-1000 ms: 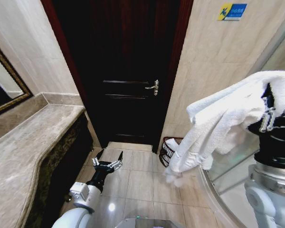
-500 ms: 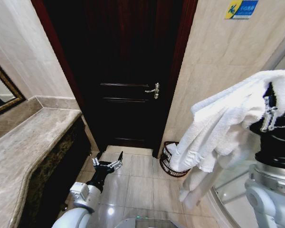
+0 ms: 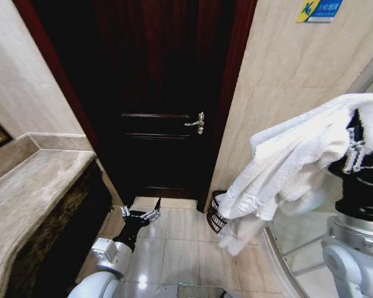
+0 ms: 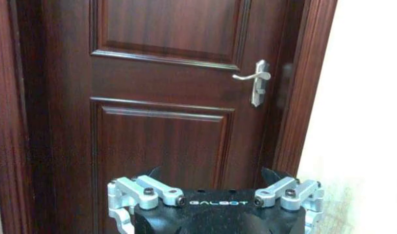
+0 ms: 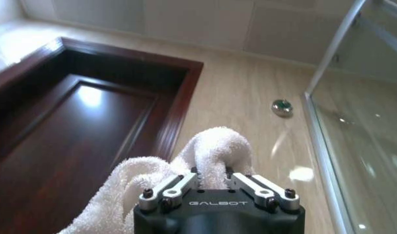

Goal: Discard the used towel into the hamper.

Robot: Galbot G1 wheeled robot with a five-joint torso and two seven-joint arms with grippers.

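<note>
Head view: right tool point(image 3: 359, 138) raised high at the right, clamped on the white towel point(image 3: 286, 167), which drapes down and left. Towel's lower end hangs in front of the hamper point(image 3: 215, 213), which sits on the tiled floor point(image 3: 180, 248) against the wall, just right of the dark door point(image 3: 155, 99). Left tool point(image 3: 141, 214) low over the floor, fingers spread, holding nothing. Marble counter point(image 3: 25, 192) at the left.

Left wrist view: left tool point(image 4: 215, 197) jaws wide apart, empty, facing the door and its handle point(image 4: 256, 82).

Right wrist view: right tool point(image 5: 211, 187) closed on a bunched fold of towel point(image 5: 208, 148); door frame and glass panel point(image 5: 367, 122) beyond.
</note>
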